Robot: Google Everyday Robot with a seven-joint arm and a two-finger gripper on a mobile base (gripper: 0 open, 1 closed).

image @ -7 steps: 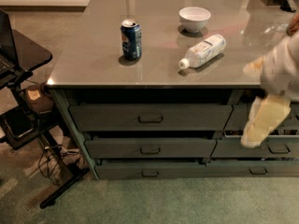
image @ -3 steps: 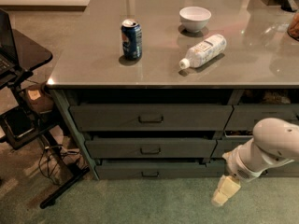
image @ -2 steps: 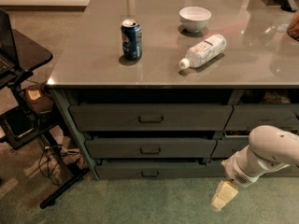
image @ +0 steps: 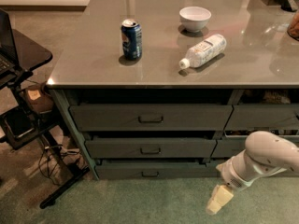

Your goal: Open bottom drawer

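Dropping from beside the glossy grey surface (image: 88,64) to near floor level, the white arm's cream pincer (image: 219,199) now hangs low over the green carpet (image: 140,204), in front of the wide grey-green bottom drawer (image: 187,170). The pincer is apart. The drawer looks shut, and its small rectangular centre pull (image: 150,174) lies untouched, well left of the pincer. The height seems about right, but a leftward reach remains.

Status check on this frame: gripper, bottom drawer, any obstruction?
Gripper low over carpet, right of the pull, touching nothing. Bottom drawer not pulled out. Can, bottle up on countertop, out of the path.
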